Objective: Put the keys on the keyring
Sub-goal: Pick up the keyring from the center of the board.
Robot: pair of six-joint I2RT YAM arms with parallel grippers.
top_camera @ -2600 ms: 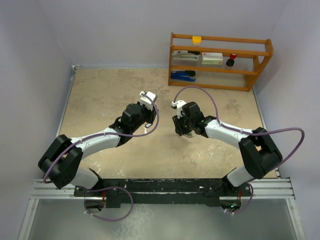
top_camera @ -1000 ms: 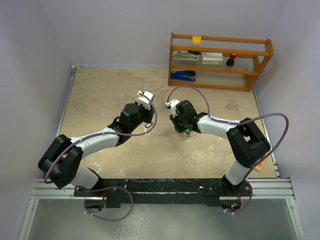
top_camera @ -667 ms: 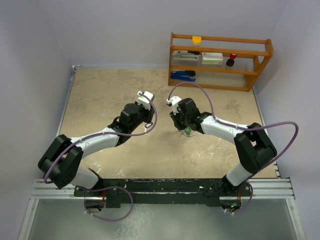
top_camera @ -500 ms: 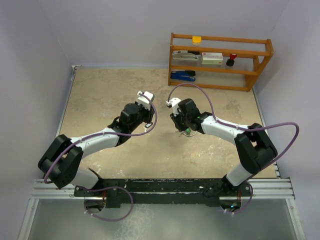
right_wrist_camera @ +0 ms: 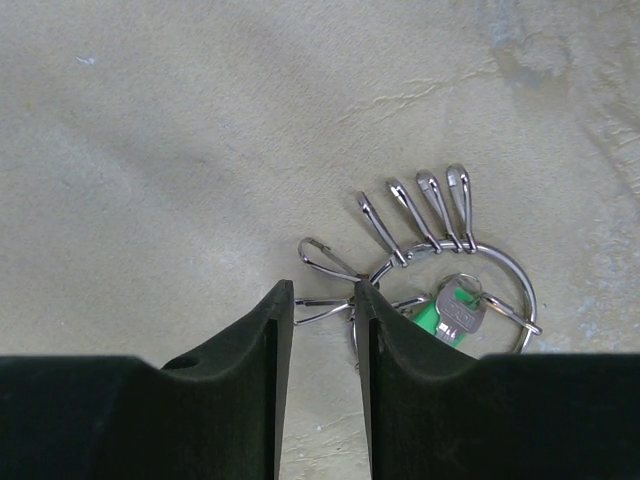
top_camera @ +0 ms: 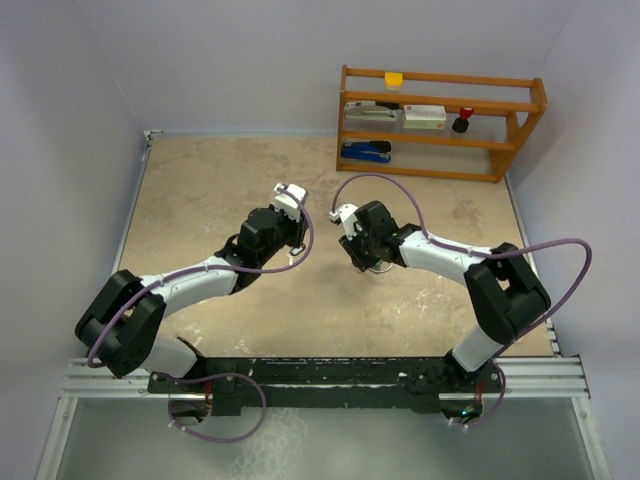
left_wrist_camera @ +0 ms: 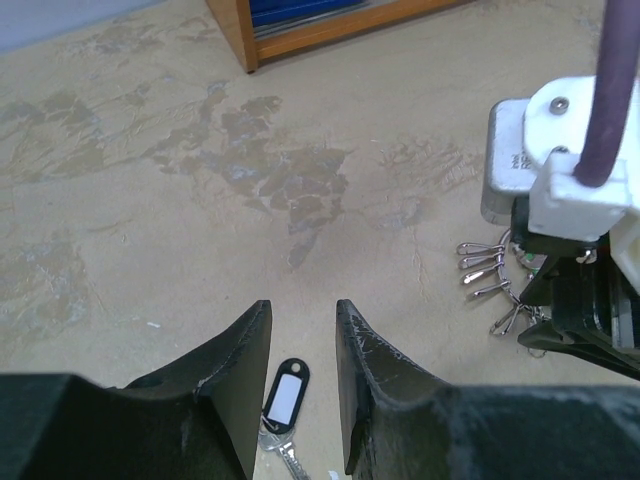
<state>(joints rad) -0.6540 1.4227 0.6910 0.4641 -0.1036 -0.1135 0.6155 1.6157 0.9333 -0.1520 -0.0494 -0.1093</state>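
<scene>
In the right wrist view the keyring [right_wrist_camera: 517, 268] lies flat on the beige table, a thin silver ring with several silver snap clips [right_wrist_camera: 420, 205] fanned off it. A silver key with a green head [right_wrist_camera: 432, 318] lies inside the ring. My right gripper [right_wrist_camera: 324, 290] is open just left of the ring, and one clip [right_wrist_camera: 325, 308] lies between its fingertips, not pinched. My left gripper [left_wrist_camera: 303, 308] is open and empty above a silver key on a black tag with a white label [left_wrist_camera: 283, 392]. In the top view the left gripper [top_camera: 293, 243] and right gripper [top_camera: 366, 260] face each other mid-table.
A wooden shelf [top_camera: 440, 120] with a stapler and small items stands at the back right; its corner shows in the left wrist view [left_wrist_camera: 300, 25]. The right arm's wrist [left_wrist_camera: 560, 150] stands close on the right of the left gripper, with the clips [left_wrist_camera: 490, 270] beside it.
The right arm moved its elbow slightly inward and shifted its gripper slightly over the keyring; the green key that showed under it is now mostly covered. The left arm has barely moved.
</scene>
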